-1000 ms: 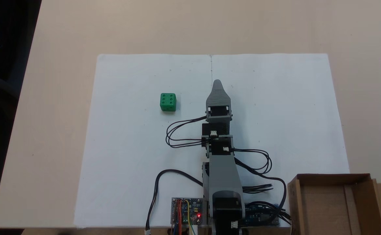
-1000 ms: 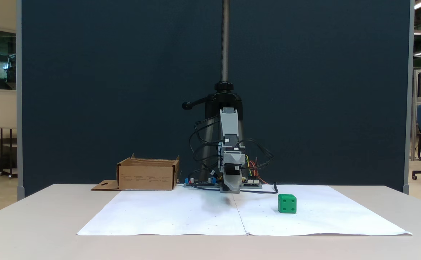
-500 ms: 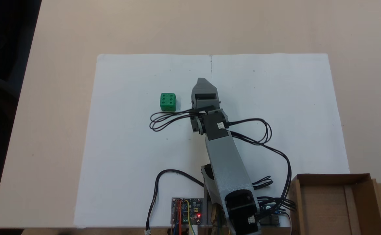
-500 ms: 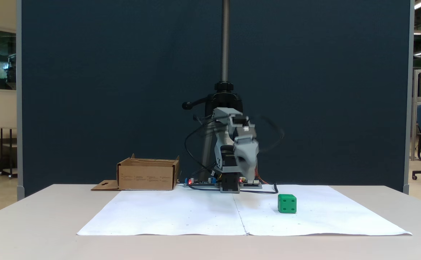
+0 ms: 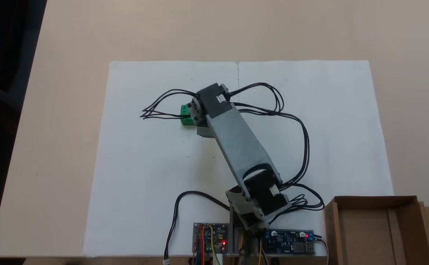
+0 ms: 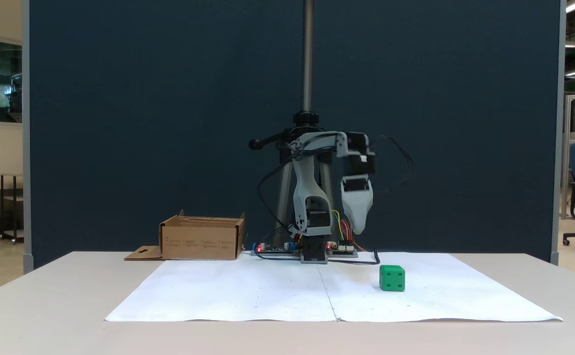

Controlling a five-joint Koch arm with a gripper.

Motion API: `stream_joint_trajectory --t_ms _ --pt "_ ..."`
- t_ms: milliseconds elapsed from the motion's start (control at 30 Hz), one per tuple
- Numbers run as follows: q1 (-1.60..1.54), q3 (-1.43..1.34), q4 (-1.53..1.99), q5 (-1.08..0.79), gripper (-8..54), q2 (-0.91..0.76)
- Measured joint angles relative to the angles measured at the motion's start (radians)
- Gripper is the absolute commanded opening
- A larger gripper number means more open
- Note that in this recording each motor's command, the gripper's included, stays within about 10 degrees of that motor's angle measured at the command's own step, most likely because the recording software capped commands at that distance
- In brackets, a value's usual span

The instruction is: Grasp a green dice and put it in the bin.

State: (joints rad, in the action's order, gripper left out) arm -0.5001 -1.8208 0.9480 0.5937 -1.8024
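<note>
A Koch hobby arm reaches out over the white paper sheet [image 5: 144, 176] that covers the middle of the table [image 5: 71, 44], its gripper [image 6: 358, 228] hanging point-down in the air beside the green dice [image 6: 392, 277], nearer the base. In the fixed view from the front, the gripper sits high and slightly to the left of the dice, well clear of it and of the paper. Its jaws line up one behind the other, so whether they are parted cannot be told; nothing hangs from them. In the fixed view from above, the arm's wrist hides only the right part of the dice [image 5: 185, 117], leaving over half of it showing on the left half of the sheet, away from the table edges. The bin [image 5: 376, 228], a brown cardboard box, stands empty at the table's near right corner in that view, beside the arm's base and circuit boards [image 5: 211, 239]; from the front it appears on the left [image 6: 201, 239], far from the dice.

The work appears to be at the approach stage, the grasp not yet made. The next move likely calls for centring over the dice, spreading the jaws wider than the cube, then lowering until they straddle it before closing.
</note>
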Motion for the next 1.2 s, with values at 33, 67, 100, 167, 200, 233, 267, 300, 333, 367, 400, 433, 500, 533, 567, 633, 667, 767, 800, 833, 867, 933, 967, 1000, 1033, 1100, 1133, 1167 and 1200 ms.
stream_joint_trajectory --t_ms 33,67,100,167,200,233,267,300,333,367,400,433,500,533,567,633,667,767,800,833,867,933,967,1000,1033,1100,1133,1167,1200 --pt "0.0 0.014 0.032 0.017 42.7 0.026" --pt "-0.002 0.032 0.048 0.031 42.7 0.052" --pt "-0.002 0.058 0.057 0.043 42.7 0.077" --pt "-0.012 0.095 0.057 0.06 42.7 0.126" --pt "-0.014 0.109 0.057 0.063 42.7 0.152" --pt "-0.014 0.12 0.057 0.067 42.8 0.178" --pt "-0.014 0.141 0.057 0.071 42.8 0.201" --pt "-0.014 0.175 0.057 0.075 42.8 0.224" --pt "-0.021 0.201 0.057 0.078 42.8 0.245" --pt "-0.026 0.222 0.057 0.078 42.8 0.27" --pt "-0.031 0.236 0.057 0.078 42.8 0.287" --pt "-0.031 0.238 0.057 0.078 42.8 0.299" --pt "-0.049 0.244 0.057 0.08 42.8 0.316" --pt "-0.064 0.261 0.057 0.084 42.7 0.324" --pt "-0.069 0.273 0.057 0.089 42.7 0.331" --pt "-0.081 0.296 0.055 0.1 42.7 0.353" --pt "-0.089 0.296 0.054 0.1 42.5 0.359" --pt "-0.1 0.328 0.051 0.1 42.5 0.397" --pt "-0.104 0.342 0.046 0.1 42.5 0.403" --pt "-0.107 0.356 0.046 0.1 42.5 0.417" --pt "-0.11 0.37 0.043 0.1 42.5 0.436" --pt "-0.121 0.371 0.04 0.1 42.5 0.457" --pt "-0.123 0.373 0.037 0.104 42.5 0.471" --pt "-0.123 0.371 0.032 0.107 42.5 0.483" --pt "-0.127 0.371 0.028 0.109 42.5 0.495" --pt "-0.127 0.373 0.011 0.115 42.5 0.508" --pt "-0.127 0.373 0.006 0.115 42.5 0.522" --pt "-0.127 0.371 0.0 0.115 42.6 0.535" --pt "-0.13 0.371 -0.006 0.115 42.6 0.545"
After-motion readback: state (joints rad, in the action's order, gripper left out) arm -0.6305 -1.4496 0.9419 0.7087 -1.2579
